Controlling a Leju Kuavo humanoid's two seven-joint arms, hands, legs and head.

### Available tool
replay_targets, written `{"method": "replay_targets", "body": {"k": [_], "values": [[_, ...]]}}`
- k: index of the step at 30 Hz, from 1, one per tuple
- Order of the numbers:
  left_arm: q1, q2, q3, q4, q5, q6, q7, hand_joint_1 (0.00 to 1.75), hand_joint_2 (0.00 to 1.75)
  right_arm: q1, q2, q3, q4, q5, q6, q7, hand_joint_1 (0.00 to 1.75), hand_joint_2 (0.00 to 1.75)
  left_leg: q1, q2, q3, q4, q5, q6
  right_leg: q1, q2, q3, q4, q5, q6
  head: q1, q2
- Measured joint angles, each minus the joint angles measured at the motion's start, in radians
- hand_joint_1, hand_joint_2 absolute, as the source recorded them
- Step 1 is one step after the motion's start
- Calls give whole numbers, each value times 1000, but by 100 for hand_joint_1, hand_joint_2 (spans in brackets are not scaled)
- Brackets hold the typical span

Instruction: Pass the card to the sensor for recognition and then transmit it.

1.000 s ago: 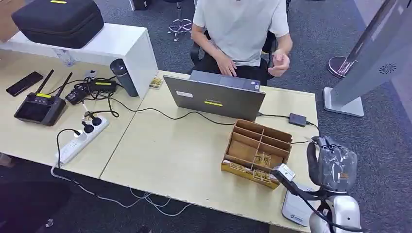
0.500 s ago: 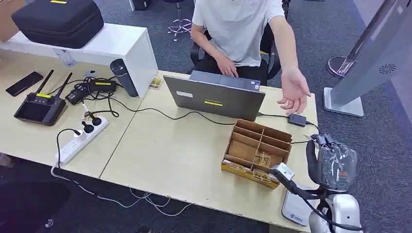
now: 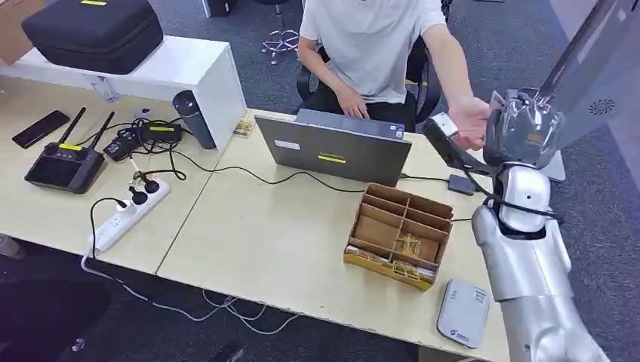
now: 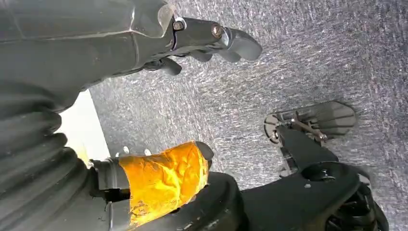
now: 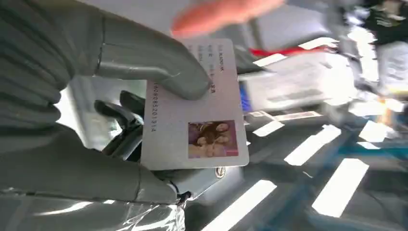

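Note:
My right hand [image 3: 524,124] is raised above the table's far right side, level with the outstretched hand [image 3: 468,124] of the person sitting behind the laptop. In the right wrist view that hand [image 5: 96,96] pinches a white ID card [image 5: 197,106] with a small photo, the thumb [image 5: 159,67] lying across its face. The person's blurred hand [image 5: 226,12] is close beyond the card's far edge. The white card sensor [image 3: 463,311] lies flat at the table's front right corner. My left hand [image 4: 211,38] hangs over the grey carpet, holding nothing, fingers apart.
A wooden compartment box [image 3: 400,237] stands between the sensor and the grey laptop [image 3: 332,151]. A black adapter [image 3: 462,185] and cables lie under my raised arm. A power strip [image 3: 124,215], a controller [image 3: 64,162] and a black case [image 3: 90,30] are at the left.
My right arm has swung up from the table's front right corner, uncovering the sensor, toward the person. The person's hand has reached out over the table's far right and now meets mine.

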Motion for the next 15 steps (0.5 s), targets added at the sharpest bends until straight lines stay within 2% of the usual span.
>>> {"method": "replay_targets", "body": {"k": [1,3,9,10,15], "values": [[-5,0,0,0,-2,0,2,0,175,-28,-2,9,64,2,-6,30,175,175,0,0,0,0,0,0,0,0,0,0,0,0,0,0],[-14,0,0,0,-5,-2,8,0,175,-63,-9,17,156,2,-20,44,175,175,0,0,0,0,0,0,0,0,0,0,1,0,0,0],[-23,0,0,0,-15,-5,9,0,175,-107,-31,26,318,2,-36,46,175,175,0,1,-1,1,0,0,0,1,-1,0,1,0,0,0],[-23,0,0,0,-15,-6,9,0,175,-109,-32,26,329,2,-36,46,0,175,0,0,-2,1,0,0,0,0,-2,0,1,0,0,0],[-24,0,0,0,-15,-19,12,0,175,-115,-35,28,377,2,-50,30,0,175,1,1,-3,0,0,0,1,1,-3,0,1,0,0,0]]}}
